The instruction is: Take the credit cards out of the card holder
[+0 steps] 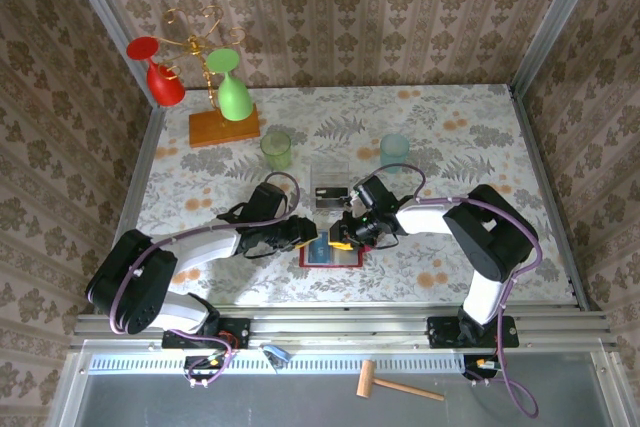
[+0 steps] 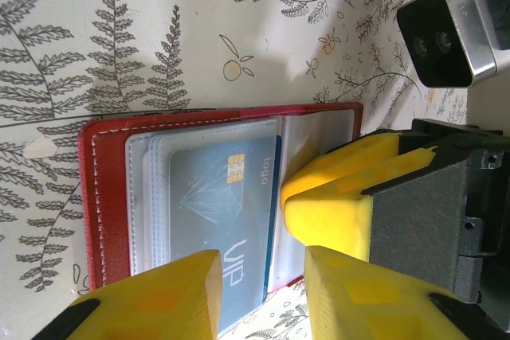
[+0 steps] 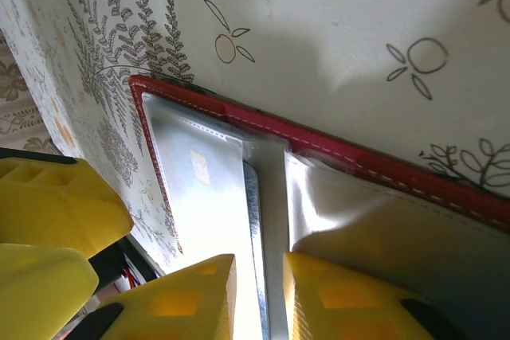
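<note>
The red card holder (image 1: 330, 255) lies open and flat on the flowered table between my two grippers. In the left wrist view its red rim (image 2: 107, 197) frames clear pockets, and a blue credit card (image 2: 215, 212) marked VIP sits in the top pocket with its right edge sticking out. My left gripper (image 2: 261, 296) hangs partly open above that edge, nothing pinched. My right gripper (image 3: 259, 300) is also partly open. One finger sits on each clear page of the card holder (image 3: 382, 161), and the card's thin edge (image 3: 253, 212) lies in the gap. One of its fingers (image 2: 335, 197) presses the right page.
A clear plastic box (image 1: 330, 179) stands just behind the grippers. Further back are a green cup (image 1: 276, 150), a pale cup (image 1: 394, 150), and a wooden-based rack (image 1: 222, 125) with red and green glasses. A small wooden mallet (image 1: 395, 384) lies below the table's front rail.
</note>
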`<move>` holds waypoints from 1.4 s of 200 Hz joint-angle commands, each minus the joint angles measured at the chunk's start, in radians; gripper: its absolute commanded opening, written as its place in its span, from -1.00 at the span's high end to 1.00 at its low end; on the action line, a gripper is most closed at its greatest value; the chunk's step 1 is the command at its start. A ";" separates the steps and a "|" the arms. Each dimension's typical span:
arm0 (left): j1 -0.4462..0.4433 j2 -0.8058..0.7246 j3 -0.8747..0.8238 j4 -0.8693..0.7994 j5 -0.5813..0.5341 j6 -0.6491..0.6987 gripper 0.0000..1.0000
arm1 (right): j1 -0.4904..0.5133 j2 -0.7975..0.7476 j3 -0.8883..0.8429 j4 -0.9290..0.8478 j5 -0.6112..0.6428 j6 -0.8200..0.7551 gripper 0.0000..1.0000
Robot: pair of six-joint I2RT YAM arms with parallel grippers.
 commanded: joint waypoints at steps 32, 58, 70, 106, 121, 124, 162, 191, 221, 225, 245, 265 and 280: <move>-0.007 0.048 0.014 0.027 0.032 0.017 0.37 | -0.003 -0.074 0.012 -0.075 0.036 0.012 0.54; -0.004 0.070 0.026 0.030 0.053 0.030 0.39 | 0.004 -0.092 0.006 -0.078 0.057 0.025 0.54; -0.003 0.078 0.028 0.033 0.062 0.035 0.39 | 0.009 -0.094 0.006 -0.077 0.065 0.033 0.54; 0.003 0.090 0.021 0.049 0.081 0.040 0.40 | 0.027 -0.092 0.009 -0.070 0.084 0.052 0.54; 0.007 0.092 0.019 0.050 0.089 0.044 0.41 | 0.034 -0.091 0.009 -0.064 0.093 0.058 0.54; 0.009 0.093 0.019 0.050 0.092 0.045 0.41 | 0.035 -0.090 0.009 -0.063 0.095 0.061 0.54; 0.018 0.093 0.018 0.037 0.108 0.061 0.42 | 0.053 -0.079 0.011 -0.037 0.106 0.087 0.54; 0.024 0.093 0.017 0.036 0.114 0.065 0.43 | 0.066 -0.067 0.016 -0.021 0.109 0.099 0.54; 0.024 0.095 0.010 0.036 0.116 0.066 0.43 | 0.077 -0.058 0.017 -0.010 0.112 0.108 0.54; 0.024 0.095 0.009 0.036 0.116 0.067 0.43 | 0.077 -0.058 0.017 -0.009 0.113 0.108 0.54; 0.027 0.098 0.005 0.037 0.119 0.067 0.43 | 0.080 -0.055 0.019 -0.009 0.115 0.108 0.54; 0.027 0.097 0.005 0.036 0.119 0.067 0.43 | 0.081 -0.048 0.019 -0.004 0.112 0.110 0.54; 0.029 0.098 0.007 0.036 0.121 0.067 0.43 | 0.083 -0.043 0.020 -0.001 0.112 0.110 0.54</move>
